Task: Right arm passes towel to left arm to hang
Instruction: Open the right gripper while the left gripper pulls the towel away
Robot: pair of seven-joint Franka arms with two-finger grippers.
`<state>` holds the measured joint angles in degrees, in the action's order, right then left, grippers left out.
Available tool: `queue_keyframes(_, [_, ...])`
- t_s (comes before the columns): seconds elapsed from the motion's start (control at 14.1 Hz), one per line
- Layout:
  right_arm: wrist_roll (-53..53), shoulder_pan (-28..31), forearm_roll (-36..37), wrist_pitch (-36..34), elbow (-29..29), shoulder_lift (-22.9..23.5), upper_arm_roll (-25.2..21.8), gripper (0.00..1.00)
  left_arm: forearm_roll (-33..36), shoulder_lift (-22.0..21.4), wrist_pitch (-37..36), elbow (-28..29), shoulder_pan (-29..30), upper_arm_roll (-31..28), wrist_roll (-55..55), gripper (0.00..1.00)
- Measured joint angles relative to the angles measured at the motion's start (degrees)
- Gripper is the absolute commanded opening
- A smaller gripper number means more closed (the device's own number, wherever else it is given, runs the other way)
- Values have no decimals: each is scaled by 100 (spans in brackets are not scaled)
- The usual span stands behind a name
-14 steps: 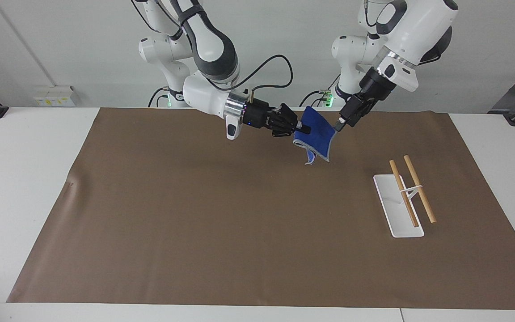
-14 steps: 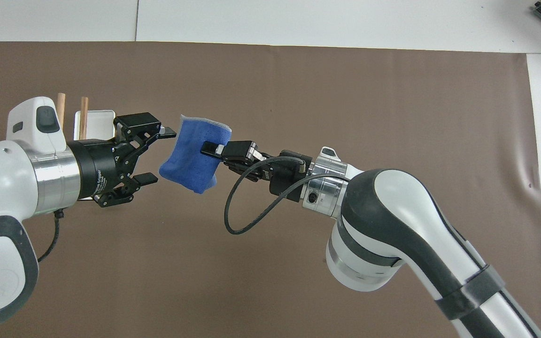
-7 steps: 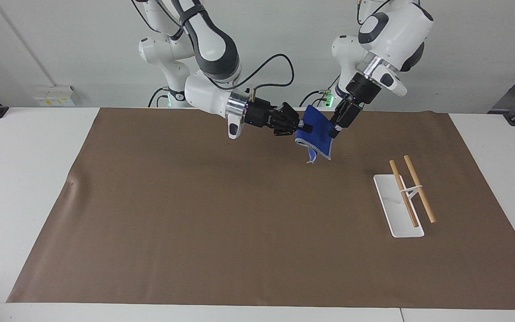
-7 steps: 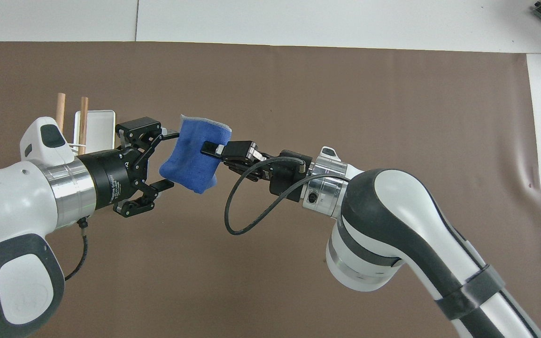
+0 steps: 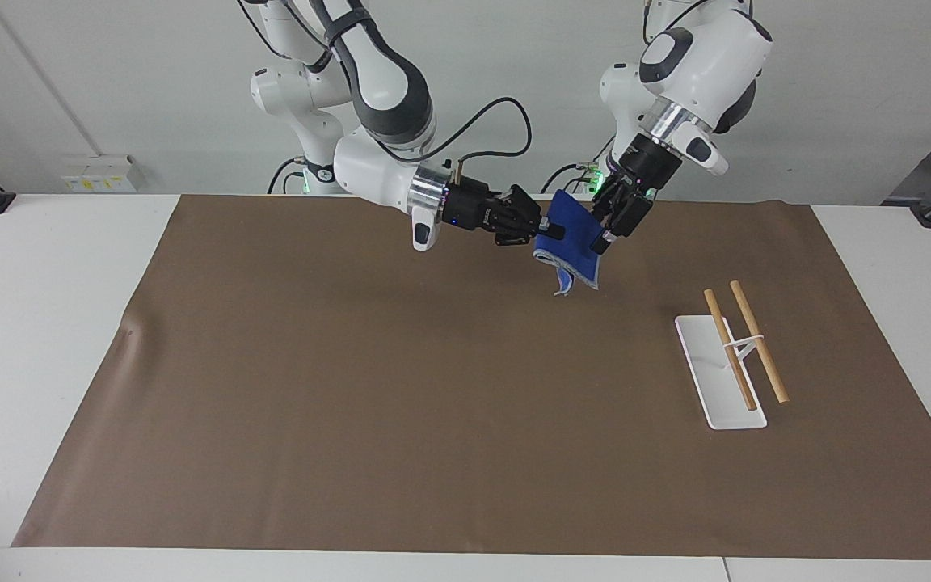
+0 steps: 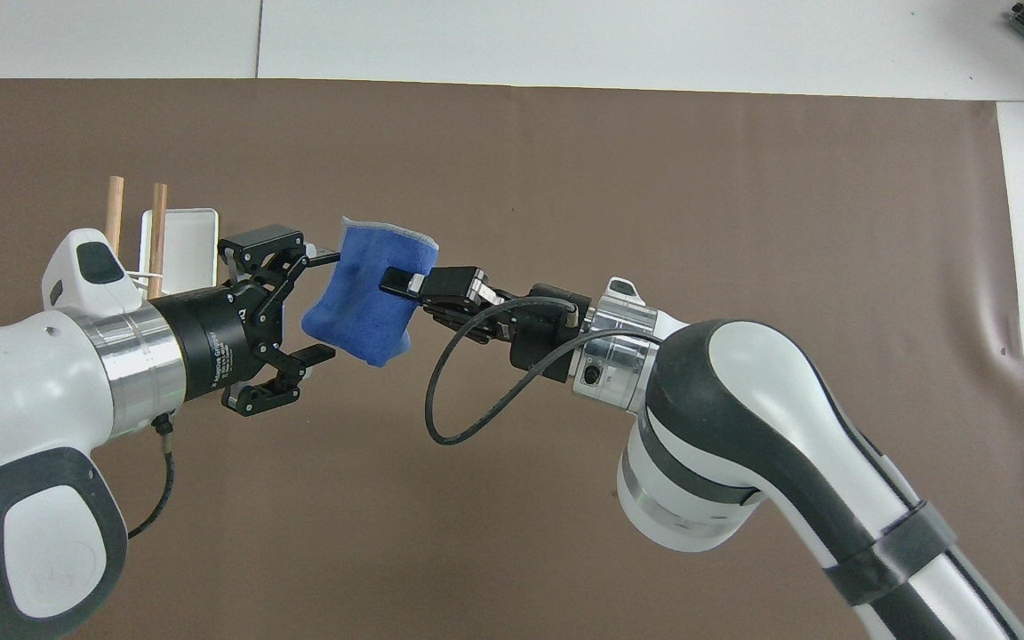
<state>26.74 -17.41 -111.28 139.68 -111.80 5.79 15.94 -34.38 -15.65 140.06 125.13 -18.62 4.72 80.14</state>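
Both end effectors are up in the air over the brown mat (image 5: 401, 388), at the robots' end of it. The right end effector (image 5: 550, 230) (image 6: 398, 283) is squeezed tight on the blue towel (image 5: 572, 242) (image 6: 361, 298), with its fingertips pinching one side of the cloth. The towel hangs off the tips, and one corner droops down toward the mat without touching it.

The left end effector (image 5: 604, 234) (image 6: 321, 307) is right at the other side of the towel. Its two fingers are apart, one on each side of the towel's edge. One fingertip (image 6: 324, 258) sits by the top corner and the other sits by the bottom corner. They are not pinching the cloth.

A white rack (image 5: 716, 376) (image 6: 181, 244) with two wooden rods (image 5: 744, 347) (image 6: 134, 231) stands on the mat near the left arm's end of the tabletop (image 5: 29, 323), farther from the robots than the towel.
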Motion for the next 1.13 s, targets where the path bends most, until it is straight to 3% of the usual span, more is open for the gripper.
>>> queue_keyframes(0.57, [0,2,0,81,0,0,-2,0,-2,0,57,4,4,-31,4,0])
queue_keyframes(0.64, [0,2,0,100,0,0,-2,13,-2,0,63,4,6,-33,2,0])
queue_keyframes(0.71, [0,2,0,108,0,0,-2,74,-2,0,67,4,8,-35,-5,0])
queue_keyframes(0.78, [0,2,0,155,1,-1,-2,100,-2,0,71,4,13,-42,-12,0])
queue_keyframes(1.13, [13,-14,100,1090,64,-178,-2,100,26,1,102,11,300,-102,-57,0])
